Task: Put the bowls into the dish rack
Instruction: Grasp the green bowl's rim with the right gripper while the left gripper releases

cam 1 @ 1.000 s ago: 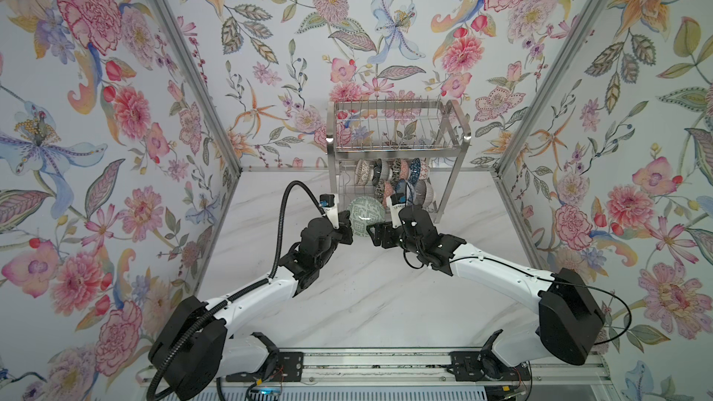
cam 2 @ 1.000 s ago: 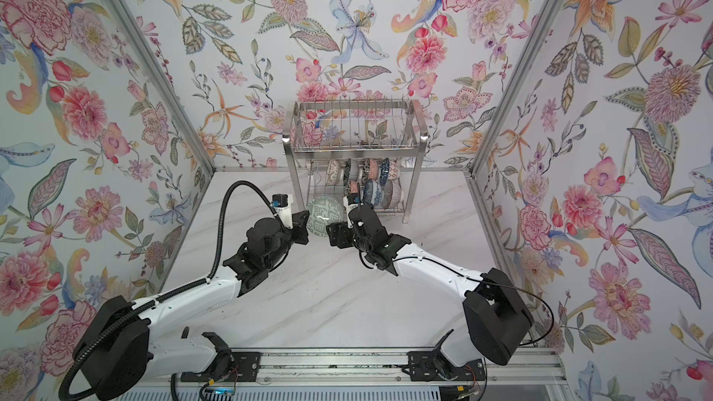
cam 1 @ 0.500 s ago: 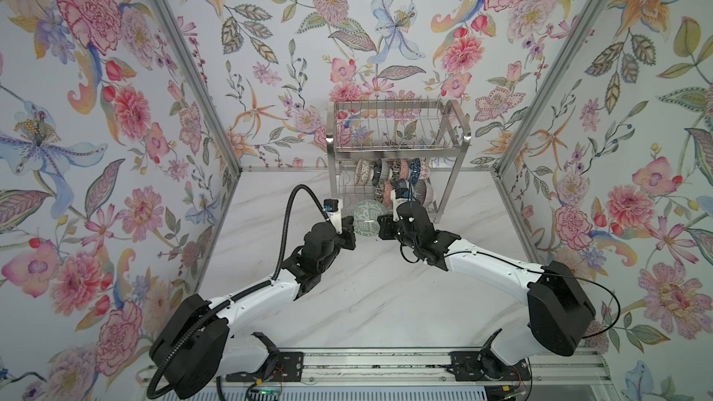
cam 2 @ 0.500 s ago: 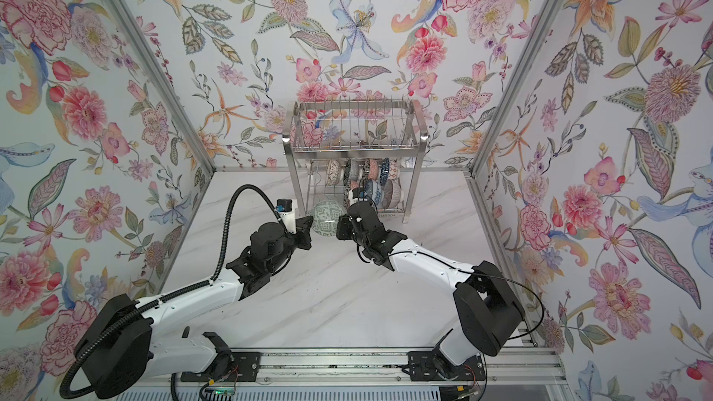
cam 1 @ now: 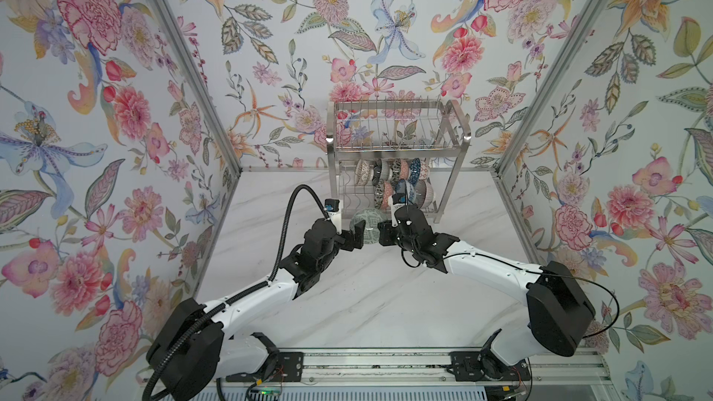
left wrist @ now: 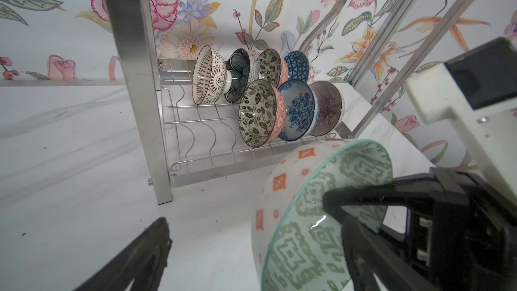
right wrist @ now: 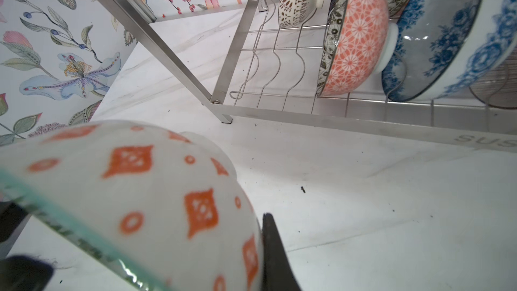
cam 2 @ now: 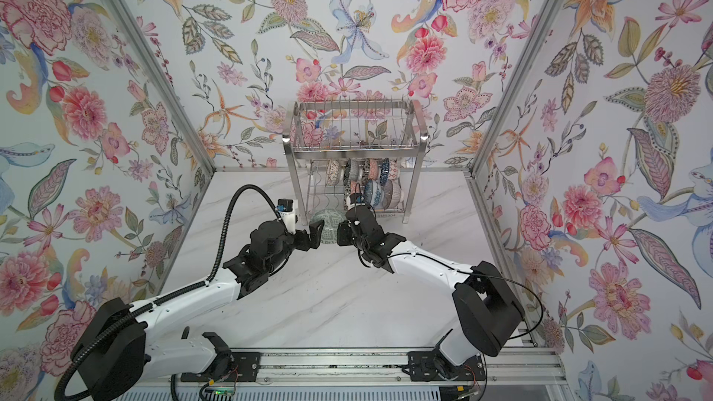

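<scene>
A bowl (cam 1: 366, 225) (cam 2: 326, 224) with a green geometric inside and orange diamonds outside stands on edge between my two grippers, just in front of the dish rack (cam 1: 332, 171) (cam 2: 297, 171). My right gripper (cam 1: 382, 231) (right wrist: 257, 250) is shut on the bowl's (right wrist: 156, 191) wall; one finger (right wrist: 272, 247) presses its outside and the other is hidden. My left gripper (cam 1: 357, 235) (left wrist: 251, 228) stands wide open around the bowl (left wrist: 316, 219), and its outer finger (left wrist: 151, 253) is well clear of it. Several bowls (cam 1: 401, 183) (left wrist: 260, 113) (right wrist: 355, 43) stand on edge in the rack's lower tier.
The rack's steel leg (left wrist: 140, 79) and front rail (right wrist: 335, 124) are close to the held bowl. Wavy wire slots (left wrist: 201, 135) on the left part of the lower tier hold nothing. The upper tier (cam 1: 397, 125) shows only wires. Flowered walls enclose the marble table (cam 1: 366, 302).
My right gripper has shut on the bowl, and my left gripper has then opened and let go of it. The bowl has stayed almost where it was.
</scene>
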`<state>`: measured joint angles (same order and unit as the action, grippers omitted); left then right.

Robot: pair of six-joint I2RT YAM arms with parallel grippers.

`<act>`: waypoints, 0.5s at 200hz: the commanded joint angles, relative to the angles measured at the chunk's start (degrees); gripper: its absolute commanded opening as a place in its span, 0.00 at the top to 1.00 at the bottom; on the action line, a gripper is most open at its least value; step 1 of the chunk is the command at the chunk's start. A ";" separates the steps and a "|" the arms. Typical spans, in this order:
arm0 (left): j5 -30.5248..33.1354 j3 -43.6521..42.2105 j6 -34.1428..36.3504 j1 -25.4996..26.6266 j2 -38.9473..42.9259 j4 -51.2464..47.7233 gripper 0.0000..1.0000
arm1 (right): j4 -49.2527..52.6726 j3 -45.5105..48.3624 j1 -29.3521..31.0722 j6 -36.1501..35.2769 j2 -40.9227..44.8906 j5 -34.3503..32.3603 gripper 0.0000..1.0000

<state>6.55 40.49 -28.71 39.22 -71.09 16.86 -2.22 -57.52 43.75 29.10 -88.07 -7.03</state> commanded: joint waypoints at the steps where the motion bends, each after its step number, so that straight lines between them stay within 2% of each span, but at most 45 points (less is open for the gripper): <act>1: 1.96 3.46 4.91 -0.89 4.43 -10.56 0.01 | -0.94 -0.05 -0.14 -2.21 2.81 -1.70 1.00; 32: 3.89 8.39 10.20 -2.72 8.37 -24.70 0.01 | -0.36 -0.35 -0.48 -4.52 2.80 -3.54 1.00; 59: 2.13 12.12 16.14 -7.83 10.77 -33.33 0.00 | 1.78 -2.20 -0.63 -8.20 2.19 -6.79 1.00; 100: 1.02 13.26 22.07 -17.22 13.38 -37.52 0.01 | 4.49 -5.57 -1.20 -12.89 0.79 -10.74 1.00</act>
<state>7.90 52.77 -12.67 25.69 -59.13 -14.15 2.37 -59.16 43.03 20.10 -87.55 -13.80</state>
